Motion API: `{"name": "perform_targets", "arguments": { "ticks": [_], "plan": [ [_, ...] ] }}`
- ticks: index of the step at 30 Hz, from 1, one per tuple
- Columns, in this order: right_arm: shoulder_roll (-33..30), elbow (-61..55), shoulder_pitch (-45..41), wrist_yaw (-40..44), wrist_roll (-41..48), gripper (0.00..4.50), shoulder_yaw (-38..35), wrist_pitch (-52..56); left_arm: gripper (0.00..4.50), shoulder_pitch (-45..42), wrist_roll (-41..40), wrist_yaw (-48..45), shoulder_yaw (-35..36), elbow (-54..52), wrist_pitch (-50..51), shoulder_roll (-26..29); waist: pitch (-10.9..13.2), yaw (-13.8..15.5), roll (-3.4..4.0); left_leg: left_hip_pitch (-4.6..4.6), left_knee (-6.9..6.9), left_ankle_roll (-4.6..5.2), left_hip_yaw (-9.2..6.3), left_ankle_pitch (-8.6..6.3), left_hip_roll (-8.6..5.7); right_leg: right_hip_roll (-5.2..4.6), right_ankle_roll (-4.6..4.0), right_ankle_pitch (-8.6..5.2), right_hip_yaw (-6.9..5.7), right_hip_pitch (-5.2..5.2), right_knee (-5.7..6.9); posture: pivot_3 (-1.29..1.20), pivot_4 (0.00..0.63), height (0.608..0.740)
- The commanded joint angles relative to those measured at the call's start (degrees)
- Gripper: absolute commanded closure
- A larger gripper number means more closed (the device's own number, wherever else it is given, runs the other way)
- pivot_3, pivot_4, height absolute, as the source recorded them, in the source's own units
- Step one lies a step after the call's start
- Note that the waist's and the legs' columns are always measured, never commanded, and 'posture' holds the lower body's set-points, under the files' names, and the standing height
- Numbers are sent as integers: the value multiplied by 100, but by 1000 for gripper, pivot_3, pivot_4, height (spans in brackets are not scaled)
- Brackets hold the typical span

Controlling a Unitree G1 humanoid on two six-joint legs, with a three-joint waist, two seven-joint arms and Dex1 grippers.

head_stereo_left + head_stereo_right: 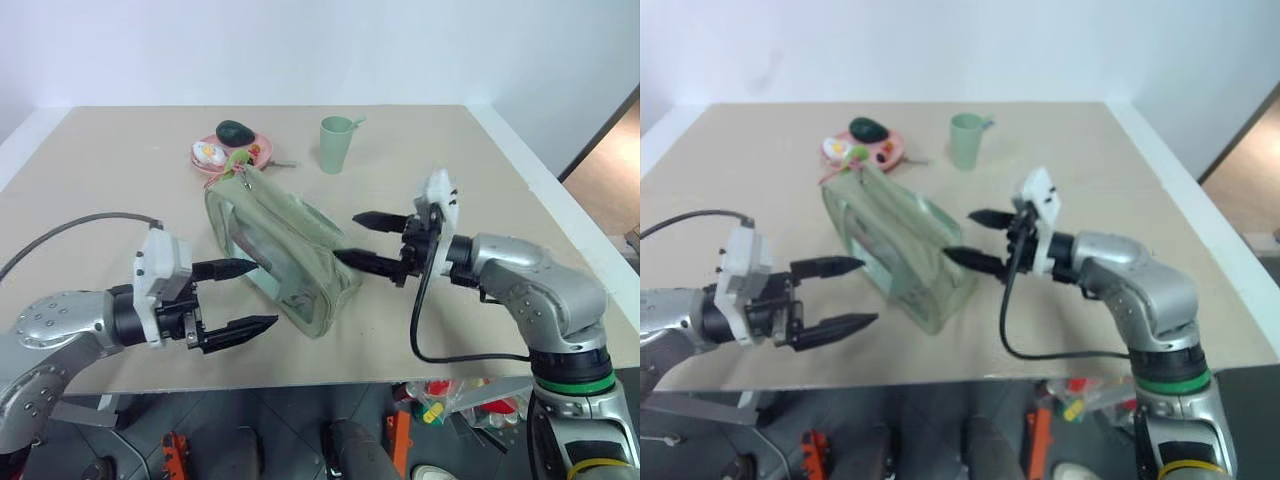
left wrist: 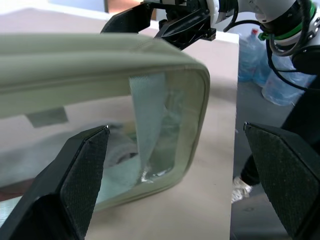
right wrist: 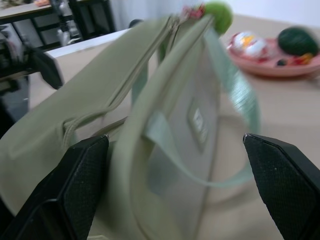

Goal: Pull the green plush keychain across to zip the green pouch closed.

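Two grippers flank the large boxy sage-green fabric pouch (image 1: 283, 255), which stands on the beige surface (image 1: 120, 170) with its long axis running away from the robot. Whether the top zipper is run shut along its length cannot be judged: the right wrist view shows the top seam blurred, and the pouch's far end is partly masked by its own folds. The contents behind the clear plastic window (image 2: 120, 150) appear only as pale shapes. The small lime-green fuzzy plush keychain (image 1: 238, 158) sits at the far end of the pouch's top, nearest the pink plate (image 1: 262, 150); its centre and pink bit are too small to make out. A green webbing strap (image 2: 147, 120) hangs down the window side, and a looped strap (image 3: 235, 95) hangs on the opposite side. The left gripper (image 1: 252, 295), on the window side, has its jaws spread wide and empty, the upper fingertip near the window; contact cannot be confirmed. The right gripper (image 1: 355, 240), on the opposite side, likewise has wide, empty jaws, its lower fingertip close against the pouch. Beyond the pouch stand a pale green cup (image 1: 336, 144) and, on the plate, a dark green avocado-shaped toy (image 1: 236, 131).
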Motion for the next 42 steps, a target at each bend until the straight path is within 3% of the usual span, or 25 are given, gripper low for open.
{"name": "perform_targets", "arguments": {
  "ticks": [1, 2, 3, 9, 13, 15, 18, 21, 26, 31, 36, 42],
  "plan": [
    [-19, -69, 90, 34, 82, 39, -101, 27, 55, -98, 93, 2, -5, -50, -146, -49, 0, -3, 0, 1, 3, 0, 0, 0, 1, 1, 0, 1, 0, 1, 0, 0, 150, 740],
    [-29, -48, 122, 58, 64, 39, -98, 4, 55, -103, 114, -2, -18, -47, -150, -57, 0, -4, 0, 2, 4, 0, 0, 0, 2, 2, 0, 1, 0, 1, 0, 0, 150, 740],
    [-30, -31, 136, 65, 45, 557, -96, -17, 0, -108, 139, -5, -30, -39, -154, -69, 0, -4, 0, 4, 4, 0, 0, 0, 2, 3, -1, 2, 0, 1, 1, 0, 150, 740],
    [58, 66, 108, 23, 64, 2505, -143, -40, 0, -140, 319, -21, -111, 8, -181, -126, 0, -9, 0, 9, 4, 1, -1, 1, 6, 8, -6, 4, -1, 3, 1, 0, 150, 740],
    [48, 123, 58, 130, 47, 4040, -117, -99, 0, -170, 407, -25, -177, 18, -189, -162, 0, -9, 0, 8, 5, 0, 0, 1, 5, 7, -5, 5, 1, 3, 1, 0, 150, 740],
    [23, 181, 11, 235, 27, 4398, -88, -155, 0, -202, 422, 4, -195, 14, -176, -196, 0, -8, 0, 8, 4, 1, 0, 1, 5, 7, -5, 5, 1, 3, 1, 0, 150, 740],
    [-88, 493, -278, 663, -102, 4398, 32, -387, 0, -277, 440, 45, -233, 24, -147, -245, 0, -10, 0, 7, 4, 1, -1, 1, 5, 8, -5, 5, 0, 3, 1, 0, 150, 740],
    [-396, 1271, -949, 1774, -545, 4398, 439, -1078, 0, -359, 472, 40, -286, 57, -136, -281, 2, -16, 3, 8, 8, 0, 6, 1, 4, 7, -2, 7, 5, 2, 1, 0, 150, 740],
    [-424, 3980, -2729, 3447, -1828, 4398, 1239, -3058, 0, -573, 546, 51, -469, 106, -117, -379, 3, -37, 4, 10, 11, 1, 8, 1, 5, 9, -3, 9, 4, 3, 1, 0, 150, 740],
    [194, 6991, -4276, 3902, -2615, 4398, 1311, -4719, 0, -604, 614, 129, -603, 43, -138, -491, 2, -45, 2, 8, 2, 1, 6, 1, 6, 11, -5, 14, 3, 0, 2, 0, 150, 740],
    [524, 8174, -4742, 3964, -2906, 4398, 1056, -5360, 0, -439, 675, 450, -534, -79, -168, -705, 3, -28, 3, 4, -2, 22, 4, -19, 8, 8, 16, 12, 3, 0, 3, 0, 150, 740],
    [490, 8143, -4768, 3948, -2606, 2444, 419, -4904, 0, -374, 720, 754, -494, -129, -189, -883, 4, -29, 5, 5, -1, 24, 4, -23, 7, 8, 15, 11, 4, -1, 12, 0, 150, 740]
  ]
}}
